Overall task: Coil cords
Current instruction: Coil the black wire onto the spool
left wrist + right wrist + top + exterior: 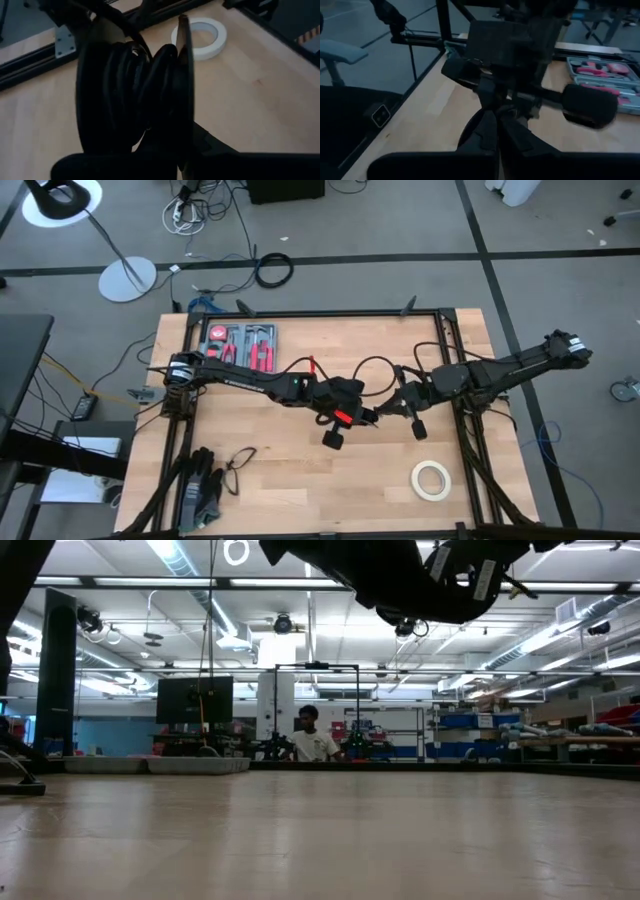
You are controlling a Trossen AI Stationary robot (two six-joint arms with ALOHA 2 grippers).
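Note:
The cord is a thin black cable. Several of its turns form a bundle (125, 95) in my left gripper (345, 418), above the table's middle. From there a slack loop (376, 363) arcs over to my right gripper (402, 404), which faces the left one at a short distance. A chunky black piece (332, 438) shows just on the near side of the left gripper. In the low view both arms (420, 580) hang well above the tabletop. Both grippers are shut. My left gripper pinches the bundle of cord turns (155, 85) between its two fingers; one finger (186, 75) lies flat against the bundle's side. The fingers slant down toward the table's right, and the bundle is lifted clear of the table. My right gripper is shut where the cord's loop ends (403, 385), coming from the table's right and slanting slightly down. In its wrist view the shut fingers (495, 131) are dark, so which part of the cord they have cannot be told. The cord hangs slack, clear of the table.
A cream tape roll (431, 479) lies near the front right, also seen in the left wrist view (200, 37). An open tool case (240, 343) sits at the far left, and gloves (200, 490) lie at the near left. Black frame rails (465, 430) run along both sides.

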